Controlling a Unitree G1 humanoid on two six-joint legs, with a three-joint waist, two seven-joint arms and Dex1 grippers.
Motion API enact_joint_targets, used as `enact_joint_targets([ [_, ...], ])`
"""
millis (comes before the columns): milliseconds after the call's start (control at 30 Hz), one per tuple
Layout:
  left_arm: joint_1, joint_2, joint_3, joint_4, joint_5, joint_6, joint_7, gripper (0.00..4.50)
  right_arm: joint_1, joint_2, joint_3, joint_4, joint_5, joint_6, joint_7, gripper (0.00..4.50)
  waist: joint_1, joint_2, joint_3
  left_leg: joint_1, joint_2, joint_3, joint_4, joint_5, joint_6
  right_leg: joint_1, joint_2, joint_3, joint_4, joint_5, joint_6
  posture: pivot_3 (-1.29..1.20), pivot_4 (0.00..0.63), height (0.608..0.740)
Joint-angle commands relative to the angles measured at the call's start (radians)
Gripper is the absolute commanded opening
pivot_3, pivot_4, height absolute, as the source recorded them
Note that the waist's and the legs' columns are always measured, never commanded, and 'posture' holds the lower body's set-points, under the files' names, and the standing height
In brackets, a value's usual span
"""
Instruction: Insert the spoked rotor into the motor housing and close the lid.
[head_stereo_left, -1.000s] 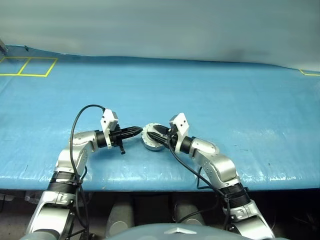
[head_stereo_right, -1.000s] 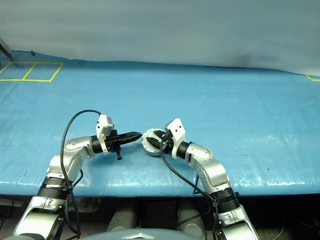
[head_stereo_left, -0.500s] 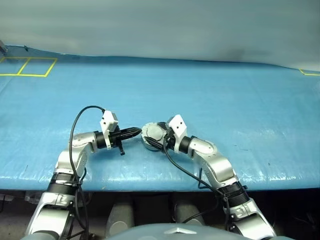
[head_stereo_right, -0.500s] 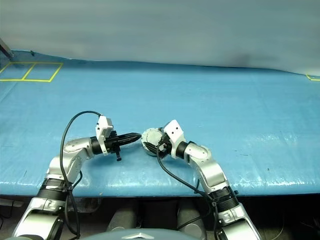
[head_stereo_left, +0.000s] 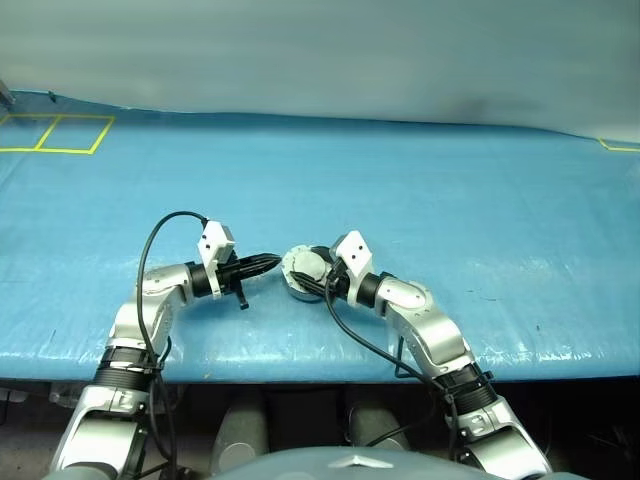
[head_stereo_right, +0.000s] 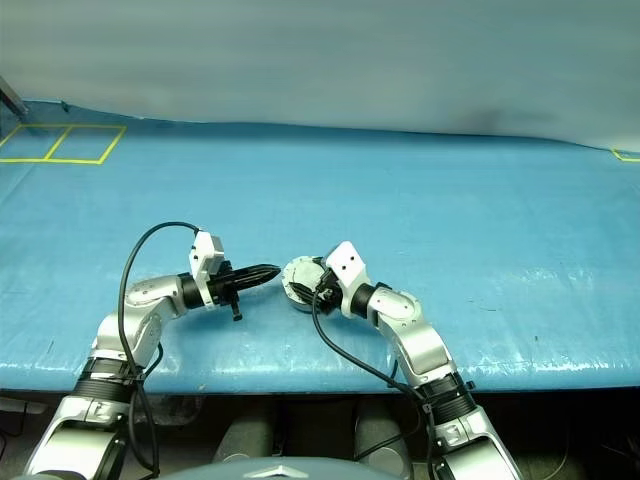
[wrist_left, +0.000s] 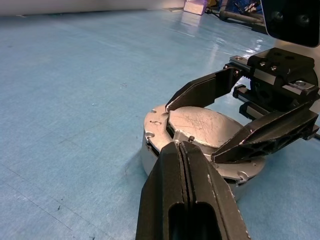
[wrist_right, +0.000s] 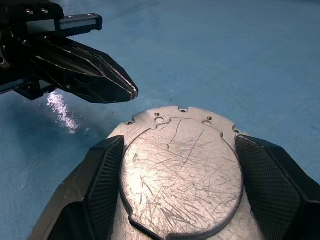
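Over the last second the right gripper (wrist_right: 177, 165) has stayed over the top of the motor housing (head_stereo_left: 301, 288), and the lid (wrist_right: 181, 167), which a second ago stood tipped up with the interior showing, now lies down flat on the housing. The left gripper (wrist_left: 184, 150) has stayed where it was.

The housing sits on the blue table cover (head_stereo_left: 450, 200) near the front edge, between the two arms. From the right wrist camera the lid shows as a scratched silver plate, flush with the housing's top flange. The right gripper's two black fingers (wrist_right: 102, 175) are spread wide, one on each side of the lid; they lie right against its edges, though from here I can't be sure whether they press on it or only frame it. The left wrist camera shows the same pair reaching over the top of the puck from the far side.

The left gripper's fingers are pressed together with nothing between them, the tip pointing at the housing's near rim, just beside it and seemingly not touching.

Yellow tape lines (head_stereo_left: 60, 133) mark the far left corner of the cover.
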Motion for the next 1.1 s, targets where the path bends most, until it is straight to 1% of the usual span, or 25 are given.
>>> enact_joint_targets([
  [33, -0.002, 0.005, 0.022, -0.022, -0.007, -0.018, 0.007, 0.0, 0.007, -0.007, -0.001, -0.001, -0.01, 0.008, -0.003, 3.1, 0.0, 0.0, 0.0, 0.0, 0.0, 0.0, 0.0, 0.0, 0.0, 0.0, 0.0, 0.0, 0.0, 0.0, 0.0, 0.0, 0.15, 0.74],
  [267, 0.004, 0.006, 0.02, -0.028, -0.007, -0.02, 0.011, 0.0, -0.018, -0.032, -0.003, -0.052, -0.005, 0.052, 0.013, 3.08, 0.001, 0.0, 0.0, 0.0, 0.0, 0.0, 0.0, 0.0, 0.0, 0.0, 0.0, 0.0, 0.0, 0.0, 0.0, 0.0, 0.15, 0.74],
  [467, 0.013, 0.003, 0.016, -0.039, -0.01, -0.017, 0.015, 0.0, -0.047, -0.064, 0.013, -0.073, -0.03, 0.063, 0.017, 3.08, 0.003, 0.0, 0.0, -0.002, -0.001, 0.0, 0.0, 0.0, 0.0, -0.001, -0.001, 0.0, -0.001, 0.0, 0.0, 0.0, 0.15, 0.74],
  [600, 0.011, 0.003, 0.019, -0.015, -0.01, -0.029, 0.005, 0.0, -0.06, -0.066, 0.016, -0.085, -0.043, 0.069, 0.009, 3.08, 0.002, 0.0, 0.0, -0.002, -0.001, 0.0, 0.0, 0.0, 0.0, -0.001, 0.0, 0.0, -0.001, 0.0, 0.0, 0.0, 0.15, 0.74],
  [767, 0.018, 0.005, 0.017, -0.027, -0.013, -0.024, 0.005, 0.0, -0.065, -0.05, 0.002, -0.122, -0.018, 0.095, 0.009, 3.08, 0.002, 0.0, 0.0, -0.002, -0.001, 0.0, 0.0, 0.0, 0.0, -0.001, -0.001, 0.0, -0.001, 0.0, 0.0, 0.0, 0.15, 0.74],
  [1100, 0.016, 0.002, 0.015, -0.009, -0.011, -0.034, -0.002, 0.0, -0.066, -0.073, 0.02, -0.084, -0.048, 0.078, 0.025, 3.08, 0.002, 0.0, 0.001, -0.003, -0.001, 0.0, 0.0, 0.0, 0.0, -0.002, 0.0, 0.0, -0.001, 0.0, 0.0, 0.0, 0.15, 0.74],
])
